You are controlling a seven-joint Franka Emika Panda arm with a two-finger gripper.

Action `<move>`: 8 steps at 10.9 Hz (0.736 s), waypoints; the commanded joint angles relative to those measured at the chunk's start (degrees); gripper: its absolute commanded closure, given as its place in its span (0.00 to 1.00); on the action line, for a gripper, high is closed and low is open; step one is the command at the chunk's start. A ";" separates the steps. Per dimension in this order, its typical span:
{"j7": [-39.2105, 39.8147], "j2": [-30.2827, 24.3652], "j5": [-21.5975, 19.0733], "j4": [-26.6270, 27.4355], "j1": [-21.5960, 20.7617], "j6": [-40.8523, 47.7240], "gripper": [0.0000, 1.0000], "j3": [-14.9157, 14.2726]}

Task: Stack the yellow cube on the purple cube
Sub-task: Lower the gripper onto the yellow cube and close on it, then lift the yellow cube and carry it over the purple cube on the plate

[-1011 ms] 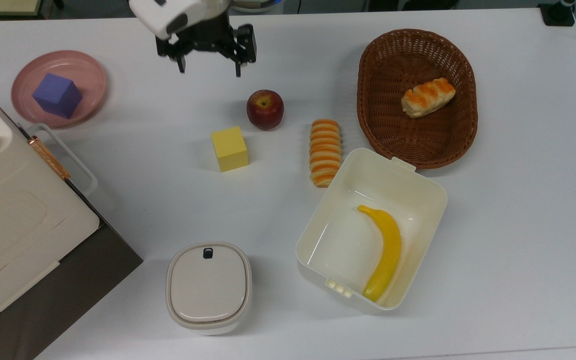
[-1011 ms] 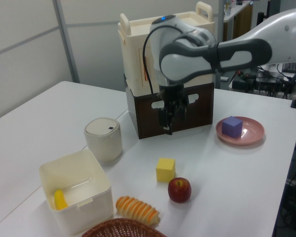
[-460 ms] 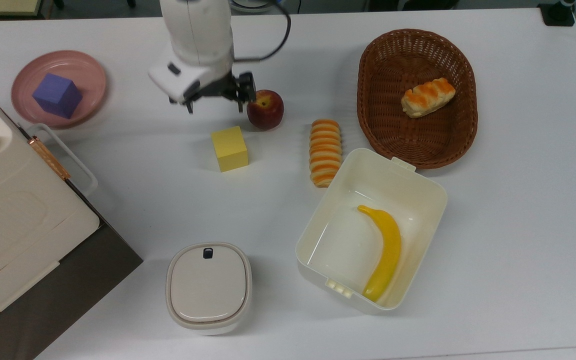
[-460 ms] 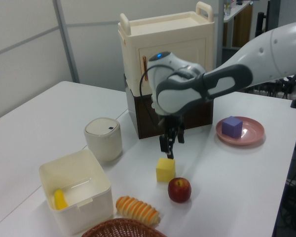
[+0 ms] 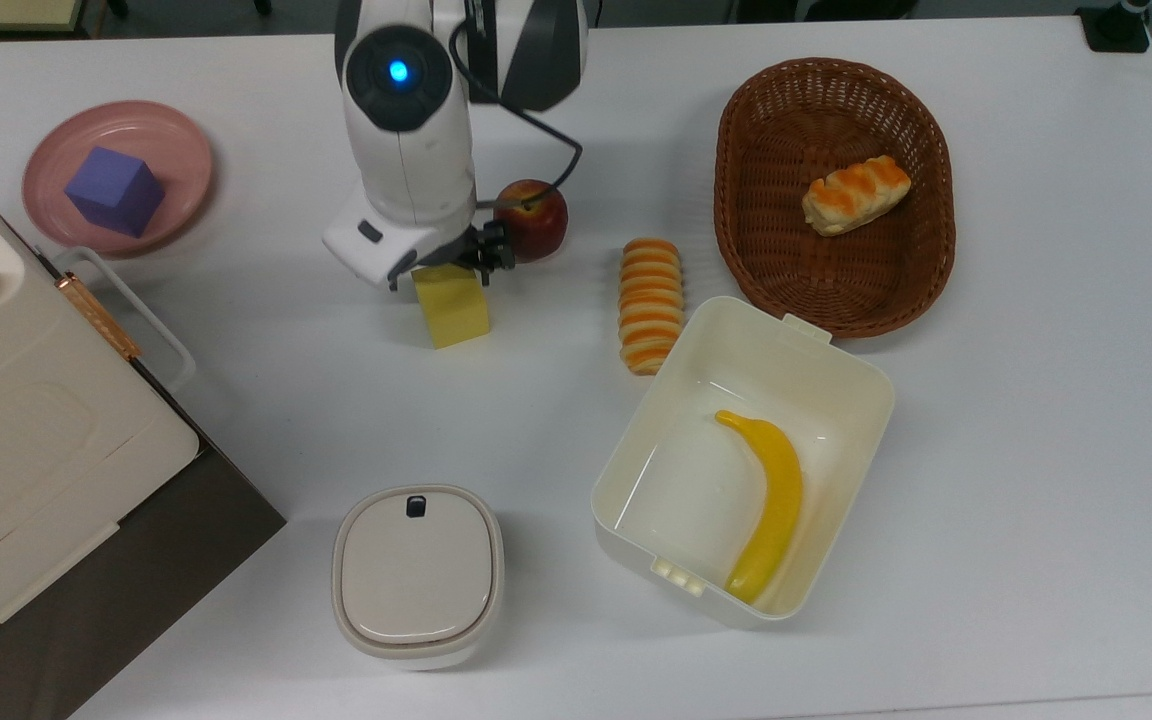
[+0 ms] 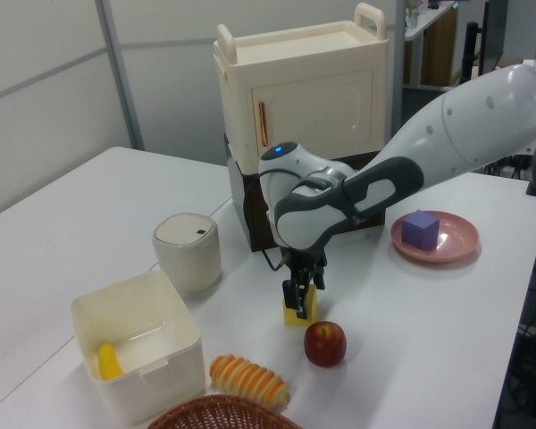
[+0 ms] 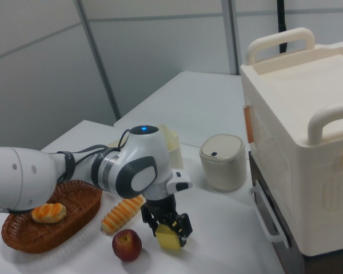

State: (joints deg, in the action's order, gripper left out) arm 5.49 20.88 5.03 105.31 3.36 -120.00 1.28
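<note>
In the top view, the purple cube (image 5: 115,190) is sitting in a pink plate (image 5: 181,145), bread (image 5: 855,194) in a basket (image 5: 748,160), a banana (image 5: 768,505) in a box (image 5: 836,370). In the left view, the gripper (image 6: 301,296) fingers are straddling the yellow cube (image 6: 301,308) on the counter (image 6: 411,340), spread and not clamping. In the right view, that cube is lying beside an apple (image 7: 126,245).

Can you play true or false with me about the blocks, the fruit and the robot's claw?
1. The purple cube sits on a pink plate. True.
2. The yellow cube is already on top of the purple cube. False: it is on the table, with the claw down around it.
3. The banana lies in the basket. False: it is in the white box; the basket holds a bread roll.
4. The apple is right beside the yellow cube. True.
5. The round bin has its lid off. False: its lid is on.
</note>
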 commanded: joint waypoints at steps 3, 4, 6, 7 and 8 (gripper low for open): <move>0.22 0.30 0.68 -0.11 -1.08 -3.38 0.50 -0.66; 0.05 0.04 0.68 -0.20 -1.08 -3.74 0.61 -0.66; 0.22 -3.02 0.77 0.33 -0.29 -1.13 0.62 -0.75; 0.48 -4.60 0.85 0.24 1.63 1.24 0.62 -0.84; 0.66 -6.18 0.85 0.24 3.47 2.74 0.62 -0.75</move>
State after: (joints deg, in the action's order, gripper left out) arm 5.48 20.08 5.11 104.23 3.90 -121.44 1.08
